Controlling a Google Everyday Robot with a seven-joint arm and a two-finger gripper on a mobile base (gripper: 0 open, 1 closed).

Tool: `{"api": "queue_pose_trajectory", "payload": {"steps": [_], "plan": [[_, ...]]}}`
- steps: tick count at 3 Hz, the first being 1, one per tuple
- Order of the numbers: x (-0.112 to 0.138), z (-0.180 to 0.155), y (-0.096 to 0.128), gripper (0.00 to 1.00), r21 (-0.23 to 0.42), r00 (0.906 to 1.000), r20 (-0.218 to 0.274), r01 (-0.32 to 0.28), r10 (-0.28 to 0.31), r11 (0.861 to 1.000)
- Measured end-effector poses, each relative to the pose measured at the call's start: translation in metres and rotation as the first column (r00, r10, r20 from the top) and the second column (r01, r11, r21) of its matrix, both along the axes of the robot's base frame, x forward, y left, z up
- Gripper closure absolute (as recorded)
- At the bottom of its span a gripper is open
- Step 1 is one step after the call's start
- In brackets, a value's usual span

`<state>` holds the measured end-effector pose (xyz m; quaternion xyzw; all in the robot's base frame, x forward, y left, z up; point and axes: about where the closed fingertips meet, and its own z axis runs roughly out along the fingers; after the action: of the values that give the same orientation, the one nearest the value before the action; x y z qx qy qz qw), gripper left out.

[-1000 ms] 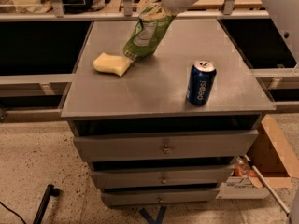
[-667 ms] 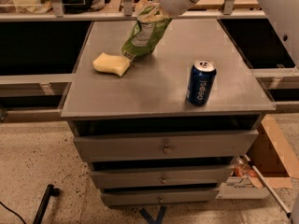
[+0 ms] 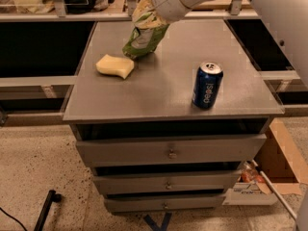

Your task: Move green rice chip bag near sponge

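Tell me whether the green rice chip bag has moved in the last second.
Yes, slightly: the green rice chip bag, with the gripper at its top end, has drifted left, away from the Pepsi can and toward the sponge.

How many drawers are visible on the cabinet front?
3, stacked under the tabletop: top drawer, middle drawer, bottom drawer; none seems hidden. The gripper is above, at the top end of the green rice chip bag.

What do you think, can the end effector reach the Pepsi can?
Probably yes: the end effector is at the top of the green rice chip bag, nothing between it and the Pepsi can.
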<state>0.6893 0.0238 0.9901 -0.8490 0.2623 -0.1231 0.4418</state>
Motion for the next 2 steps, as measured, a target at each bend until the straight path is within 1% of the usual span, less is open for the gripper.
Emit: {"api": "queue_pose_trajectory", "payload": {"steps": [1,2], "plan": [[0.007,-0.012,0.011,1.00,-0.010,0.9999,-0.010,-0.002,0.001,1.000],[0.009,-0.020,0.021,1.00,-0.013,0.9996,-0.019,-0.023,0.023,1.000]]}}
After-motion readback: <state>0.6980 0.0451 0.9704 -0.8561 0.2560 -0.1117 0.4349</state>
